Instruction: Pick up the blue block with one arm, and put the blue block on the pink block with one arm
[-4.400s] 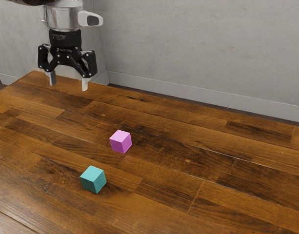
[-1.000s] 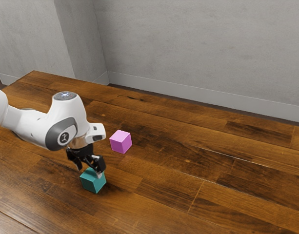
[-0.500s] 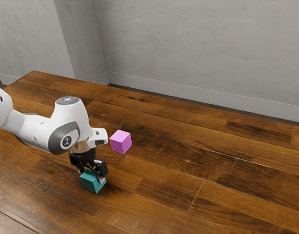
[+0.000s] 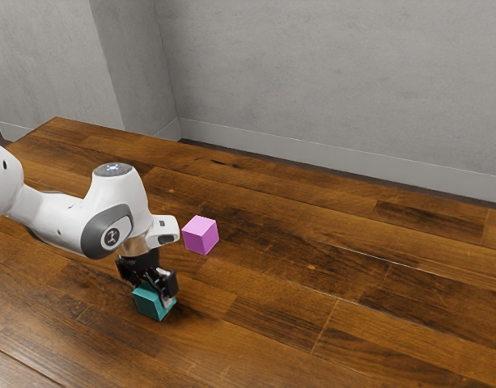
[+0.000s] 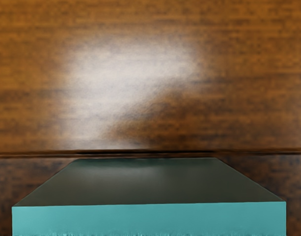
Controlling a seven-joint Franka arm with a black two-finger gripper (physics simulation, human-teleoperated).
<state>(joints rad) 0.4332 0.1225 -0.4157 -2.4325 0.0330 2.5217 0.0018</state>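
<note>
Blue block (image 4: 147, 305) top hidden under tool (image 4: 155, 292); grip unclear.

The arm (image 4: 78, 214) bends low over the blue block (image 4: 149, 304) on the wooden table (image 4: 353, 267), pink block (image 4: 200, 234) nearby but apart.

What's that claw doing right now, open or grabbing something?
Gripper: low over the blue block, which rests on the table; open or shut cannot be told.

End effector (image 4: 157, 294) has sunk (slightly) onto blue block (image 4: 146, 305).
</note>
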